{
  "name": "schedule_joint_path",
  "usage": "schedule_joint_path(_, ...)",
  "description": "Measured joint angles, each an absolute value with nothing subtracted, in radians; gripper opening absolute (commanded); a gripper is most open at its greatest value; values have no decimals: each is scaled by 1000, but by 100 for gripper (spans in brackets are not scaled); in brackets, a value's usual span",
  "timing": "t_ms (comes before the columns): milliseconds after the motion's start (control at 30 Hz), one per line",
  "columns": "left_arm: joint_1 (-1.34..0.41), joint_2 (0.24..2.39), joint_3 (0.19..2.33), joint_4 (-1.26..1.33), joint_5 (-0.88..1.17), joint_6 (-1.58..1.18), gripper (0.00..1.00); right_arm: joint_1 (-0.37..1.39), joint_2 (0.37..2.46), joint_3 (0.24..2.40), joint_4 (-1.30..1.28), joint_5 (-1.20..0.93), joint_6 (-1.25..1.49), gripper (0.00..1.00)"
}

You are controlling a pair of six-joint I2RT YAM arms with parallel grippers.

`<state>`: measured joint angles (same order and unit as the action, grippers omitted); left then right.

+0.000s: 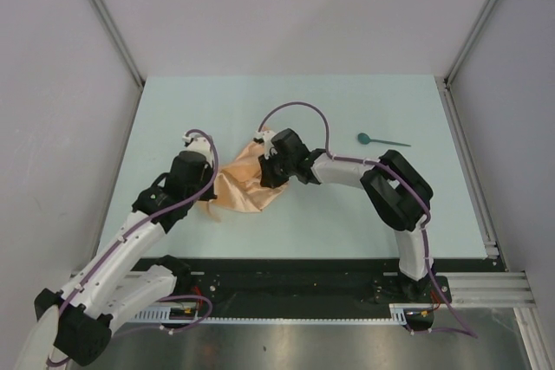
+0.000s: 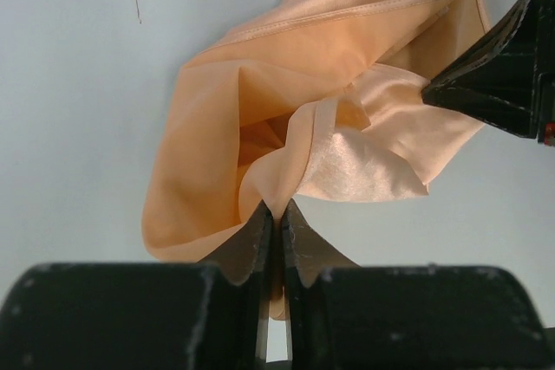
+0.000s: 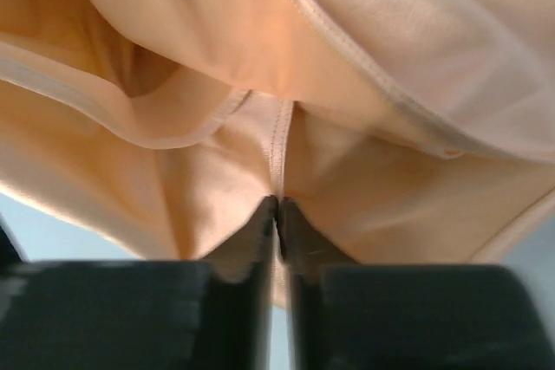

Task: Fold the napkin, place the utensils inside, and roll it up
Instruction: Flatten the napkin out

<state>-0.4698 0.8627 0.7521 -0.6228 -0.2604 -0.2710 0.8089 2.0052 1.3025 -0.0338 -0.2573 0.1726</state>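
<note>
1. Left gripper (image 2: 276, 214): fingers pressed almost together, pinching a gathered fold of the napkin (image 2: 260, 84). I see only cloth between the pads.
2. Right gripper (image 3: 277, 205): fingers likewise drawn close, nipping a hemmed seam of the same cloth where it bunches at the tips.
3. Left wrist view only: shows the napkin raised into a crumpled hollow shape above the pale table (image 2: 78, 127), with the right gripper's dark finger meeting the cloth at 2 o'clock in that picture.
4. Right wrist view only: peach cloth fills it, with stitched edges running across. A sliver of table shows at the lower corners, and I can see only a dark bit of the other arm from here, at the lower left edge.
5. Top view only: shows the teal utensil (image 1: 381, 139), a small spoon lying flat with its head toward 9 o'clock and its handle toward 3 o'clock. Neither wrist camera catches it.
6. Napkin position, top view: bunched between the two grippers. The left gripper holds it on the 8 o'clock side and the right on the 2 o'clock side.
7. Utensil position, top view: at roughly 3 o'clock from the right gripper, well apart from it and from the napkin, touching neither.
</note>
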Motion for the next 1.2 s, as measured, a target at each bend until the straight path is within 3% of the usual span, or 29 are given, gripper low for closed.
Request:
schedule_joint_path(167, -448, 885, 752, -606, -266, -275, 9, 760, 2010, 1321, -72, -385, 162, 0)
schedule_joint_path(300, -339, 987, 821, -579, -238, -279, 5, 660, 2008, 1457, -192, -428, 142, 0)
schedule_joint_path(500, -215, 1269, 1366, -624, -309, -197, 4, 465, 1991, 1983, -363, -405, 91, 0)
schedule_joint_path(567, -212, 1286, 1533, -603, -333, -152, 4, 427, 1929, 2061, -369, -370, 74, 0)
schedule_joint_path(700, -229, 1176, 1641, -518, -294, -32, 4, 458, 1676, 2012, -354, -303, 46, 0)
schedule_joint_path(933, -234, 970, 1801, -544, -67, 70, 3, 698, 1177, 1741, -250, -138, -66, 0)
schedule_joint_path(1100, -242, 1022, 2064, -656, 109, 81, 3, 718, 1135, 1795, -238, -114, -89, 0)
schedule_joint_path(1200, -241, 1065, 2088, -684, 115, 98, 1, 706, 1169, 1799, -241, -79, -102, 0)
